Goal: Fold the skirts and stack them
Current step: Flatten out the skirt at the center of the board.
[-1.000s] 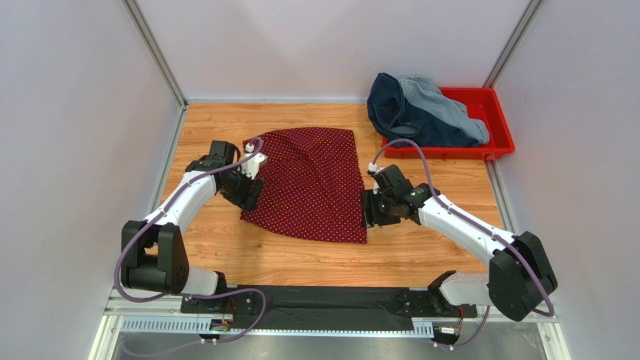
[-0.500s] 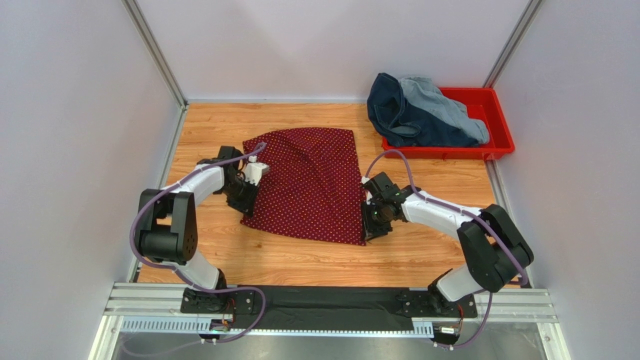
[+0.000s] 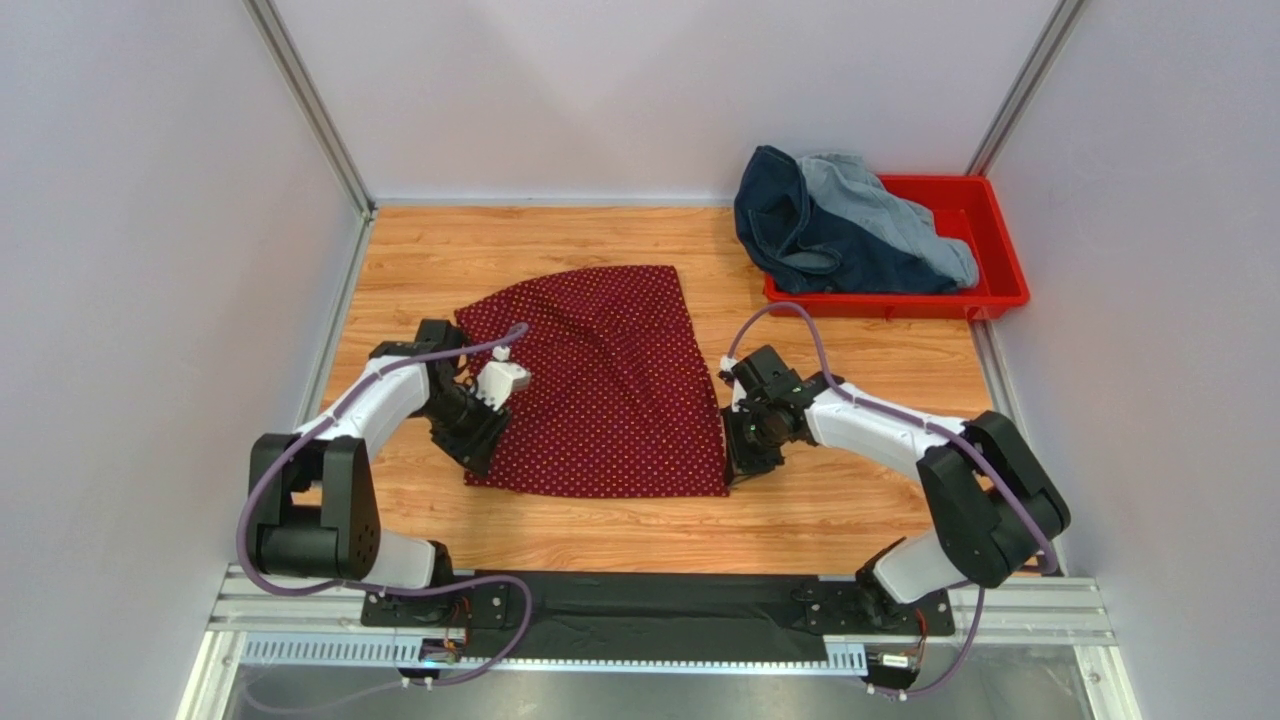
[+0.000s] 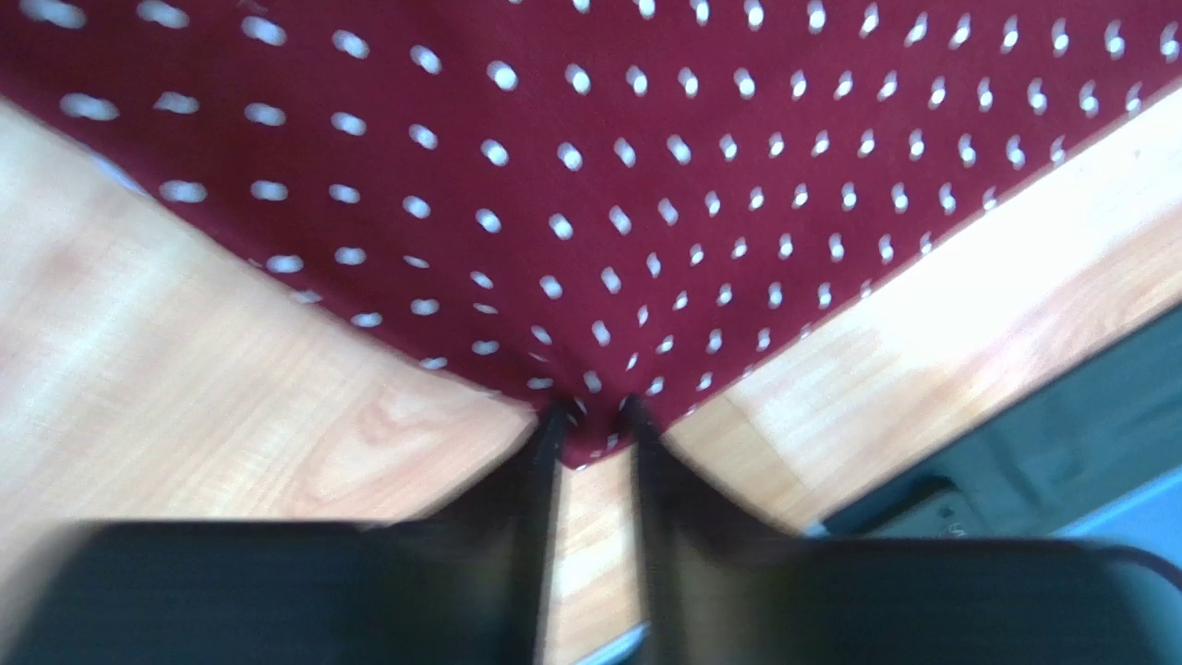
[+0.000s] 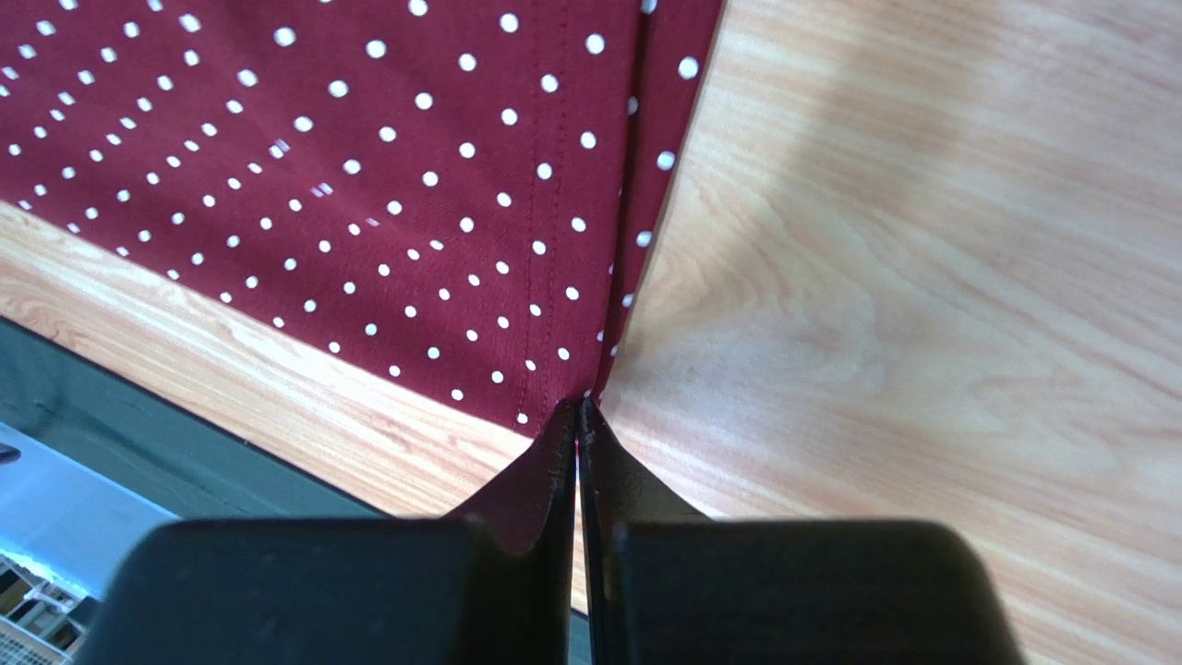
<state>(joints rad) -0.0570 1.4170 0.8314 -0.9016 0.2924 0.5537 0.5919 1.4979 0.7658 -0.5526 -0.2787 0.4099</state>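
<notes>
Dotted red skirt, at frame centre, is pinched at its lower corners by left gripper and right gripper.

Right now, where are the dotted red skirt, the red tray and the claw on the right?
dotted red skirt [image 3: 601, 390], overhead view: the middle of the spread cloth.
red tray [image 3: 1004, 258], overhead view: its bare right rim.
right claw [image 5: 577, 416], right wrist view: the fingertips, shut on the skirt's corner.

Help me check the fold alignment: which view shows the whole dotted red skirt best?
The top external view: it shows the whole dotted red skirt spread on the table. Each wrist view shows only one near corner, pinched by the left gripper or the right gripper.
</notes>
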